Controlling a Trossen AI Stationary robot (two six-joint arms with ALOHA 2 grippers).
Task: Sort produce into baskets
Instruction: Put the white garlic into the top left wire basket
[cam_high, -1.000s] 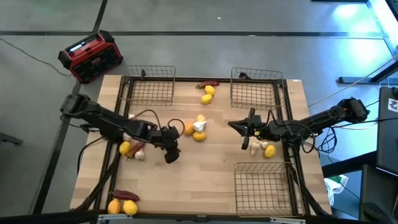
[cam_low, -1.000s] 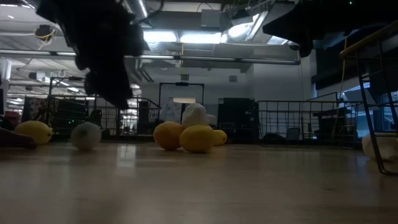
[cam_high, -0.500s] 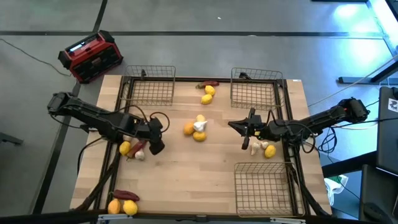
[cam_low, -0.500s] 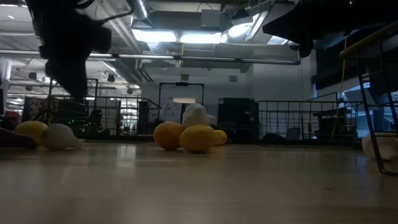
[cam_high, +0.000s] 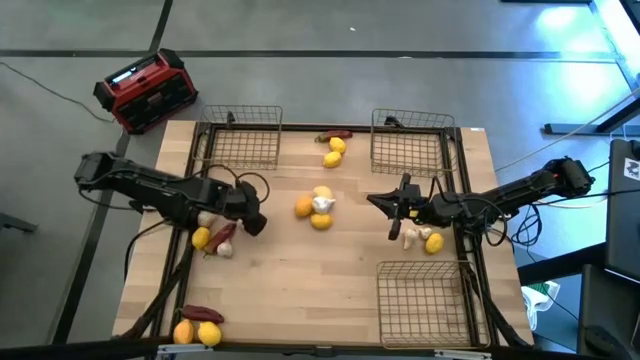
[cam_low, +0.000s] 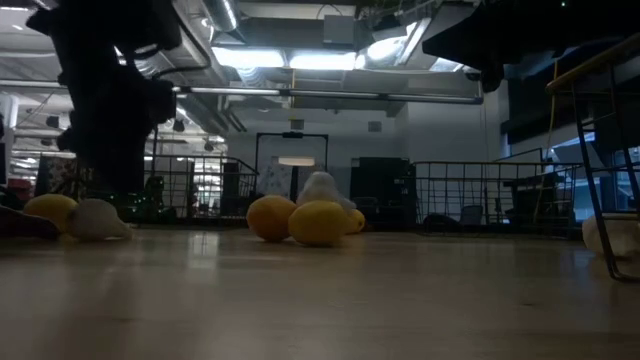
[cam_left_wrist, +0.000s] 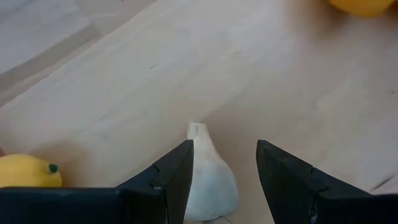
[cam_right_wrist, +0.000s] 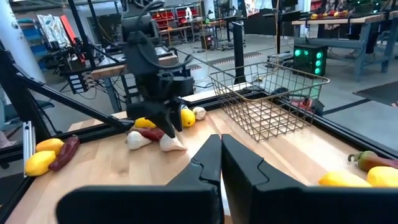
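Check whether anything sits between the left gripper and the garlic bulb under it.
Nothing visible does: the left gripper hangs open right above the garlic bulb, fingers either side. A lemon lies off to one side.

My wooden table carries three wire baskets on its edges: at eleven o'clock, at one, and at five. Near the middle, an orange fruit, a yellow one and a whitish bulb sit touching. At twelve lie two yellow fruits beside a dark red pepper. At nine rest a yellow fruit, a pepper and a bulb; at seven, two fruits and a pepper; at three, bulbs and a yellow fruit.
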